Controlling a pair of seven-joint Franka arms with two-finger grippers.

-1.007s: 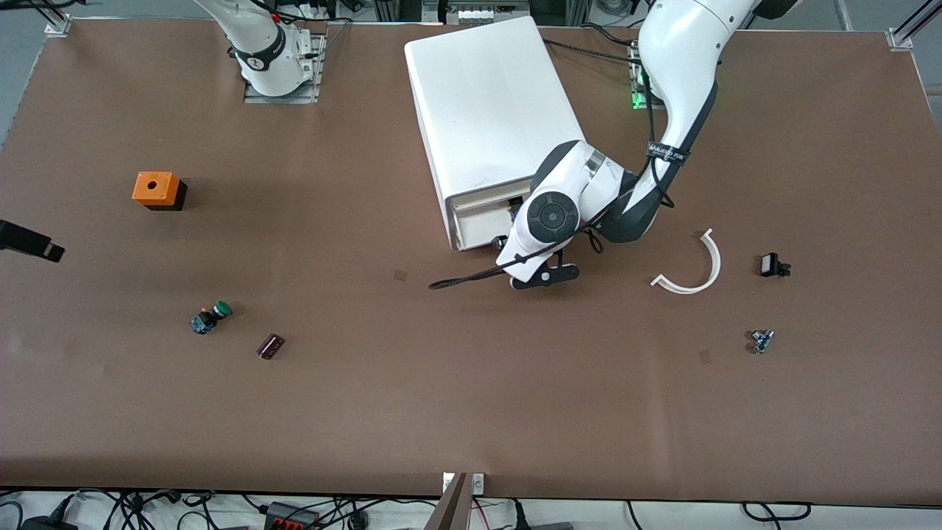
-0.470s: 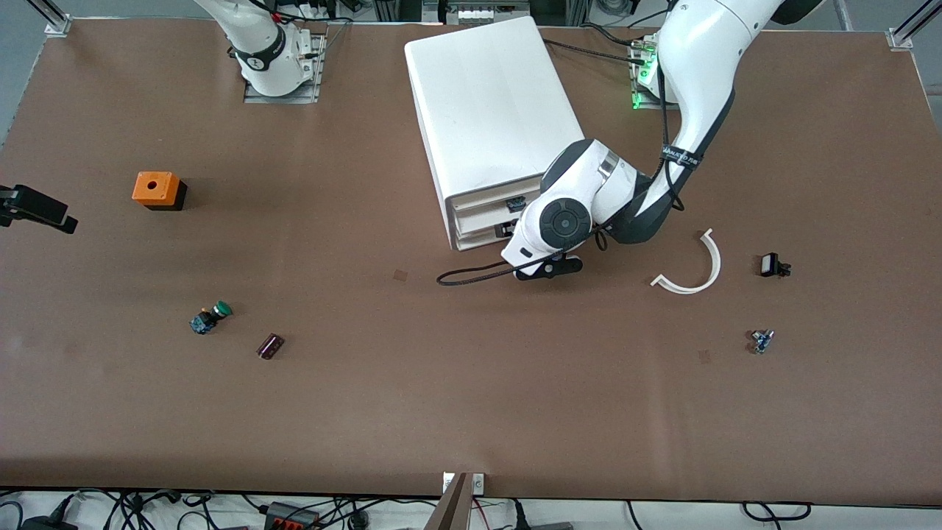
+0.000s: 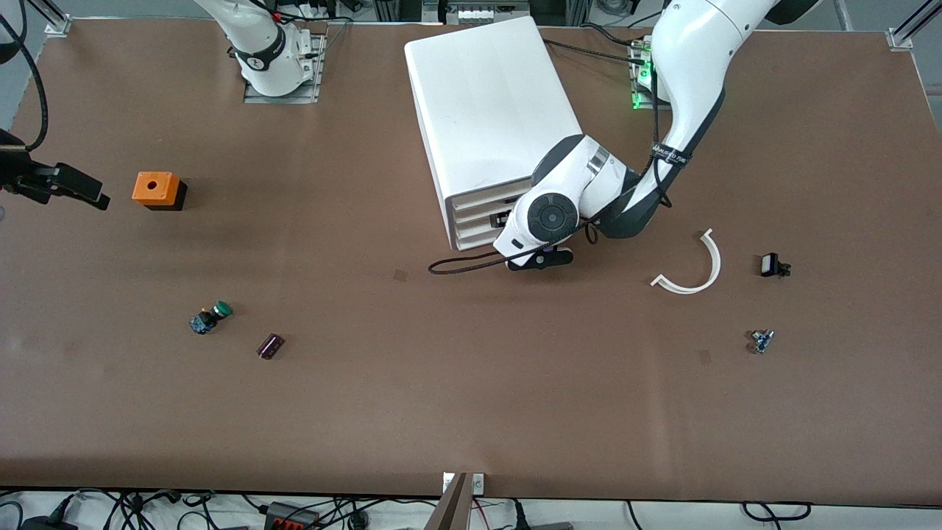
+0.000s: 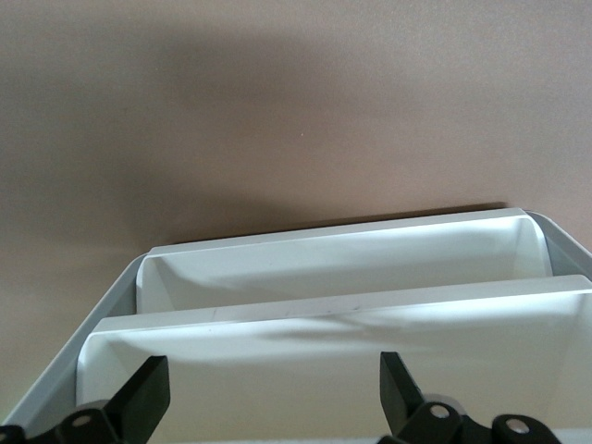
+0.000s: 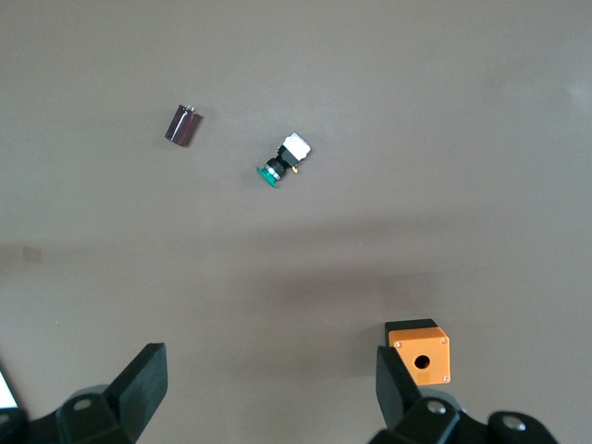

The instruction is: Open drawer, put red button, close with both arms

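Brown table (image 3: 471, 383) held white cabinet (image 3: 486, 110) near arm bases. Your left gripper (image 4: 268, 402) sat at cabinet front, fingers (image 4: 148, 393) spread apart, clamped on nothing, facing drawer (image 4: 342, 310) fronts. Left wrist view showed two drawers fully shut; which was second, you could not tell. Red button not visible in any view, possibly inside already. Your right gripper (image 5: 268, 398) hovered open over table beside orange cube (image 3: 157, 190), away from green-capped button (image 3: 210, 317). Judgement: no closing push left.

The white drawer (image 3: 482, 216), the cabinet's (image 3: 486, 110) middle front, sits shut; red button unseen
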